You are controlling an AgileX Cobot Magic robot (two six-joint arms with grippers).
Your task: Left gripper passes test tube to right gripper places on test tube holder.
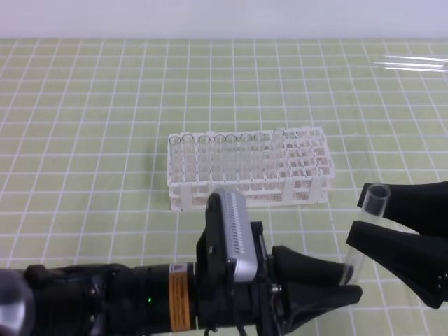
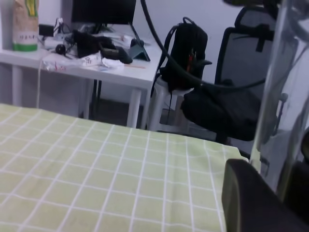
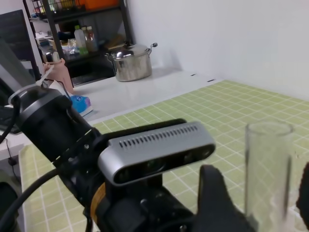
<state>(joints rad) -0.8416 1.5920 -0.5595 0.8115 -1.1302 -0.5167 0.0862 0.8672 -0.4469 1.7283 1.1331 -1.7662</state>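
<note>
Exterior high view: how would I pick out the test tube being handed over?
Find the white plastic lattice rack on the green checked tablecloth, then look to the lower right. The slim clear glass test tube stands tilted in the air between the black right gripper's spread fingers. Unlike the clear tubes standing in the rack, it is outside it.

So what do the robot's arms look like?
Both are black. The left gripper has wedge-shaped jaws, a slotted silver-grey camera box on top, a yellow-orange label on its wrist and a tiny green light. The right gripper shows only two plain black wedge jaws.
</note>
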